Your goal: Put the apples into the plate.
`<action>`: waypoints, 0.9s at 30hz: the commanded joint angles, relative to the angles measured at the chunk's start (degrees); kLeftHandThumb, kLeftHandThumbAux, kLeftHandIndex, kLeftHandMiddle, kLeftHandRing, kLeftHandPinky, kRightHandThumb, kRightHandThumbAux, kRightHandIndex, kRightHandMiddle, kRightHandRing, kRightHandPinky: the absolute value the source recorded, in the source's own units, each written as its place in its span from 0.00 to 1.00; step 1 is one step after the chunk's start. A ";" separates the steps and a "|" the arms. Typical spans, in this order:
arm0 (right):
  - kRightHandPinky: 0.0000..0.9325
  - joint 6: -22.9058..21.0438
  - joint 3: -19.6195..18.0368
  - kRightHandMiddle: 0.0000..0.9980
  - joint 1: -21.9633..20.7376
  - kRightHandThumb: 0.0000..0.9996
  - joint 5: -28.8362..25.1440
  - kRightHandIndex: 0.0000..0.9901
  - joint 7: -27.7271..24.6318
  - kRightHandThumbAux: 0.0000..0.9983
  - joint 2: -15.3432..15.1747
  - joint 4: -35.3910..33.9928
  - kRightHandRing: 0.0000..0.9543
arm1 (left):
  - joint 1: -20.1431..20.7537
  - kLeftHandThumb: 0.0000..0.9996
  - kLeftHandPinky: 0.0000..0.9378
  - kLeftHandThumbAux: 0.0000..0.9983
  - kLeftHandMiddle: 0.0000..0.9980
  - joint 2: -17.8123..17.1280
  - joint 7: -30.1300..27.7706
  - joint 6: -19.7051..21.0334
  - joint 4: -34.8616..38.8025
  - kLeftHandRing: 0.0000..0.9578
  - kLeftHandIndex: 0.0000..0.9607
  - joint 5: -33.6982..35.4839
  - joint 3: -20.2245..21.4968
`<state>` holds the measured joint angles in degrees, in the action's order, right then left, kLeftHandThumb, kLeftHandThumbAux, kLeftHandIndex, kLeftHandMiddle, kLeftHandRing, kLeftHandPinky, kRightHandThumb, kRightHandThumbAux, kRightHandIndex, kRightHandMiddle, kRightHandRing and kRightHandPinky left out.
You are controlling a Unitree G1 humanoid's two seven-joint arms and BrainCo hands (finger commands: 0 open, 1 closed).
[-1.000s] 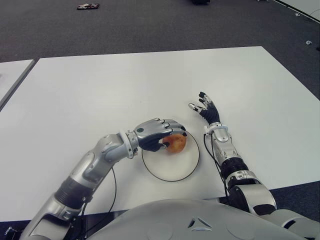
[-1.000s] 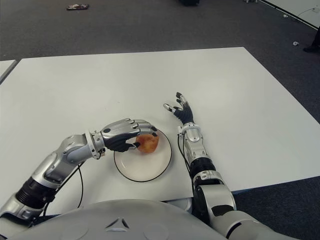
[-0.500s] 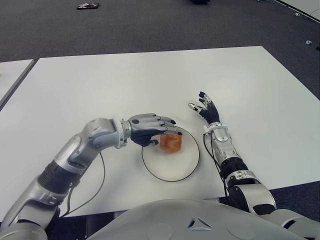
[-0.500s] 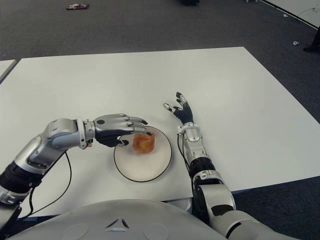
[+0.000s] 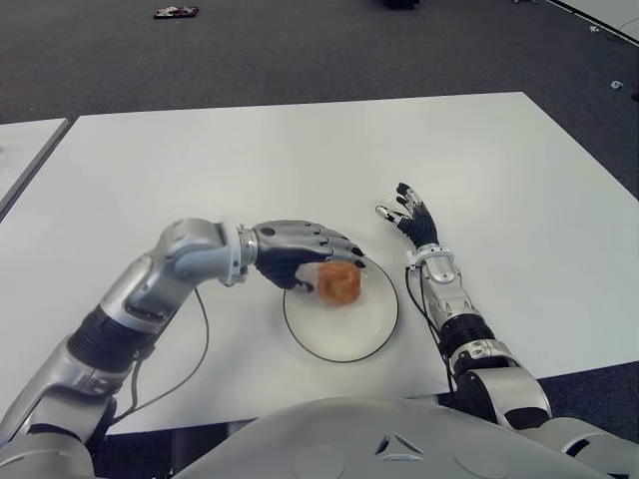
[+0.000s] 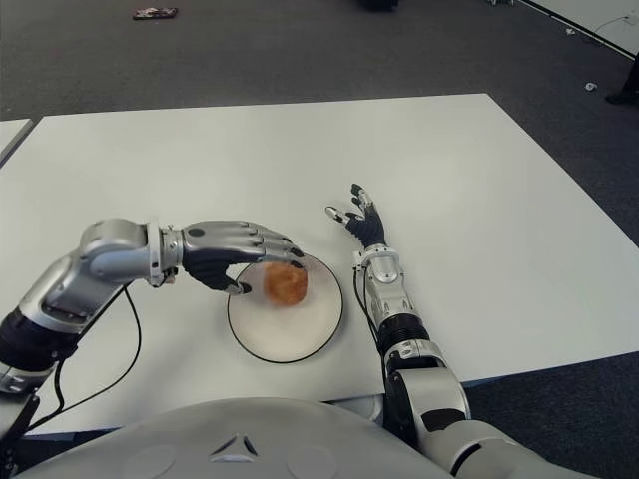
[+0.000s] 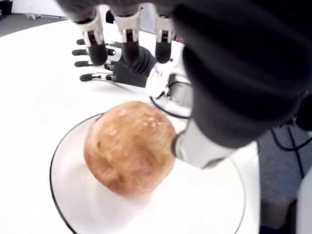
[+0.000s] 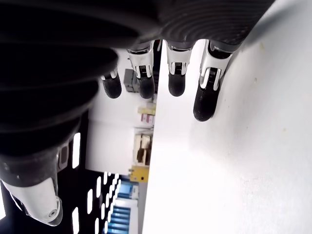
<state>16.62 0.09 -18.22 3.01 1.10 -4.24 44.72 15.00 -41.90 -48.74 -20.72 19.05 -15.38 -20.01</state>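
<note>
The apple (image 6: pixel 285 283) sits on the plate (image 6: pixel 300 339) just under the left hand's (image 6: pixel 228 253) spread, unclamped fingers, while the right hand (image 6: pixel 357 222) shows beside the plate, fingers open

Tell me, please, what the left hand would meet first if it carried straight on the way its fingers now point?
Most likely the apple, sitting on the plate just beyond the left hand, whose open fingers reach out over it. They may pass above it; height is unclear. Farther along shows the idle right hand.
</note>
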 commanded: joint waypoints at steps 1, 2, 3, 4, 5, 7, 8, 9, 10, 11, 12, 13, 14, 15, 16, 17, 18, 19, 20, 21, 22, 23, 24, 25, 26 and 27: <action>0.11 -2.19 0.95 0.06 1.34 0.14 0.93 0.02 -0.46 0.68 0.59 1.62 0.07 | 1.02 0.42 0.00 0.11 0.00 -0.78 -1.90 2.85 -0.13 0.00 0.00 2.90 1.77; 0.11 -2.15 0.97 0.06 1.23 0.14 0.96 0.02 -0.43 0.68 0.60 1.77 0.07 | 1.03 0.42 0.00 0.11 0.00 -0.75 -1.87 3.11 -0.22 0.00 0.00 3.21 1.95; 0.11 -2.08 1.00 0.06 1.16 0.14 0.99 0.02 -0.42 0.68 0.59 1.89 0.07 | 0.88 0.43 0.00 0.11 0.00 -0.64 -1.42 3.43 -0.31 0.00 0.00 3.53 2.48; 0.11 -2.03 1.02 0.06 1.12 0.13 1.01 0.02 -0.41 0.68 0.58 1.98 0.07 | 0.76 0.43 0.00 0.11 0.00 -0.57 -1.10 3.66 -0.36 0.00 0.00 3.75 2.86; 0.11 -1.83 1.00 0.06 1.12 0.13 1.00 0.02 -0.40 0.68 0.58 2.07 0.07 | -0.18 0.43 0.00 0.11 0.00 0.22 0.83 4.30 -0.48 0.00 0.00 4.46 4.50; 0.10 -1.47 0.94 0.05 1.01 0.14 0.96 0.02 -0.35 0.67 0.60 2.43 0.07 | -1.99 0.40 0.00 0.11 0.00 1.85 4.36 5.32 -0.97 0.00 0.00 5.46 7.48; 0.10 -1.33 0.92 0.05 0.98 0.14 0.94 0.02 -0.34 0.67 0.61 2.55 0.06 | -2.76 0.37 0.00 0.11 0.00 2.54 5.75 5.74 -1.16 0.00 0.00 5.77 8.70; 0.10 -1.17 0.86 0.05 0.95 0.14 0.85 0.02 -0.35 0.67 0.67 2.67 0.06 | -3.81 0.36 0.00 0.12 0.00 4.01 7.97 7.25 -1.57 0.00 0.00 6.93 10.74; 0.10 -1.04 0.82 0.05 0.93 0.14 0.79 0.02 -0.36 0.67 0.70 2.75 0.06 | -4.55 0.33 0.00 0.14 0.00 5.05 9.52 8.37 -1.80 0.00 0.00 7.76 12.16; 0.10 -0.94 0.77 0.05 0.91 0.14 0.72 0.02 -0.37 0.67 0.74 2.84 0.06 | -5.15 0.30 0.00 0.15 0.00 6.15 10.93 9.92 -1.61 0.00 0.00 8.52 13.32; 0.10 -0.83 0.74 0.05 0.80 0.15 0.68 0.02 -0.36 0.67 0.79 3.06 0.06 | -5.49 0.29 0.00 0.15 0.00 6.85 11.84 10.90 -1.51 0.00 0.00 8.95 14.01; 0.10 -0.75 0.68 0.05 0.71 0.15 0.61 0.02 -0.38 0.67 0.84 3.26 0.06 | -6.00 0.28 0.00 0.17 0.00 8.37 13.72 12.95 -0.66 0.00 0.00 9.33 14.95; 0.10 -0.68 0.64 0.05 0.63 0.15 0.55 0.02 -0.39 0.67 0.88 3.42 0.06 | -6.37 0.25 0.00 0.19 0.00 9.47 15.08 14.48 0.01 0.00 0.00 9.58 15.61; 0.10 -0.64 0.57 0.05 0.57 0.15 0.47 0.02 -0.40 0.67 0.93 3.57 0.06 | -6.86 0.24 0.00 0.20 0.00 11.55 17.84 15.79 0.60 0.00 0.00 9.63 16.60; 0.11 -0.60 0.52 0.05 0.53 0.15 0.42 0.02 -0.41 0.67 0.96 3.66 0.07 | -7.21 0.21 0.00 0.23 0.00 12.97 19.74 16.71 1.06 0.00 0.00 9.60 17.25; 0.11 -0.58 0.48 0.05 0.46 0.15 0.39 0.02 -0.44 0.67 0.98 3.81 0.07 | -7.07 0.19 0.00 0.25 0.00 15.20 23.18 17.70 1.23 0.00 0.00 9.14 18.62; 0.11 -0.53 0.45 0.06 0.42 0.15 0.38 0.02 -0.45 0.67 1.01 3.96 0.07 | -6.99 0.14 0.00 0.29 0.00 16.71 25.58 18.44 1.39 0.00 0.00 8.78 19.57; 0.11 -0.47 0.43 0.06 0.36 0.15 0.37 0.02 -0.48 0.67 1.04 4.13 0.07 | -6.39 0.12 0.00 0.31 0.00 18.84 29.28 18.73 0.51 0.00 0.00 7.82 20.72; 0.11 -0.41 0.41 0.06 0.31 0.15 0.36 0.02 -0.49 0.67 1.06 4.26 0.08 | -5.99 0.09 0.00 0.34 0.00 20.29 31.83 18.91 -0.12 0.00 0.00 7.11 21.42; 0.12 -0.34 0.39 0.06 0.27 0.15 0.33 0.02 -0.53 0.67 1.08 4.39 0.08 | -5.53 0.07 0.00 0.35 0.00 22.44 35.59 18.88 -0.96 0.00 0.00 5.98 22.20; 0.12 -0.28 0.38 0.07 0.23 0.15 0.31 0.02 -0.56 0.67 1.09 4.48 0.08 | -5.24 0.05 0.00 0.38 0.00 23.91 38.22 18.87 -1.48 0.00 0.00 5.19 22.67; 0.12 -0.23 0.35 0.07 0.21 0.15 0.28 0.02 -0.57 0.67 1.11 4.57 0.08 | -5.09 0.03 0.00 0.40 0.00 26.08 41.67 18.91 -1.78 0.00 0.00 4.42 23.26; 0.12 -0.18 0.33 0.07 0.19 0.15 0.26 0.02 -0.58 0.67 1.13 4.65 0.08 | -5.00 0.02 0.00 0.43 0.00 27.54 44.05 18.92 -1.98 0.00 0.00 3.89 23.60; 0.12 -0.13 0.33 0.07 0.26 0.15 0.25 0.02 -0.57 0.67 1.16 4.62 0.08 | -5.01 0.01 0.00 0.44 0.00 29.26 46.75 18.72 -2.38 0.00 0.00 3.54 24.16; 0.12 -0.08 0.33 0.07 0.31 0.15 0.24 0.02 -0.56 0.68 1.19 4.60 0.09 | -4.96 0.01 0.00 0.47 0.00 30.79 49.28 18.35 -3.04 0.00 0.00 3.27 24.75; 0.12 -0.04 0.33 0.08 0.35 0.15 0.23 0.02 -0.55 0.68 1.21 4.59 0.09 | -4.92 0.01 0.00 0.49 0.00 31.65 50.79 18.06 -3.52 0.00 0.00 3.09 25.09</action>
<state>18.66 -0.09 -18.90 2.99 1.18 -4.20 46.73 9.48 -16.31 -7.87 -3.42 18.80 -10.20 2.38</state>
